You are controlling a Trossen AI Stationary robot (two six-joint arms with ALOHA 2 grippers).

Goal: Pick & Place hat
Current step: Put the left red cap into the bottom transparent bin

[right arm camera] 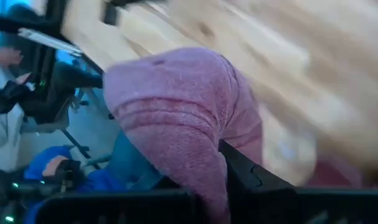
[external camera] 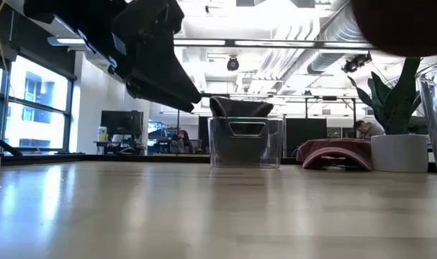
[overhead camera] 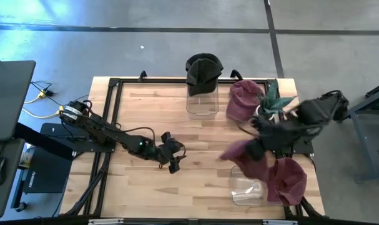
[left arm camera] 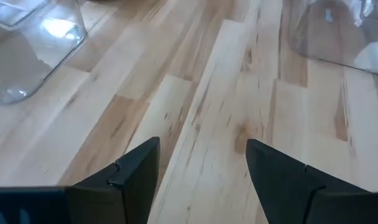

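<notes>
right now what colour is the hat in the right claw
Pinkish maroon knit hat, held in the right claw; the right wrist view shows it best.

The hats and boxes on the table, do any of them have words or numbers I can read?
No readable text anywhere.
Black cap: no lettering shows.
Maroon hat in the right gripper: plain knit, no label.
Clear bin: no markings show.
Screens in the room behind: too small to read.

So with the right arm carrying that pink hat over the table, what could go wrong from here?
1. The right tool holds the pink hat by a fold, most of it dangling; it could slip out in transit.
2. The hanging fabric passes close to the clear container near the table's front edge and might snag or tip it.
3. Another pink hat already drapes over that container, so a drop there could pile up or knock it off.
</notes>
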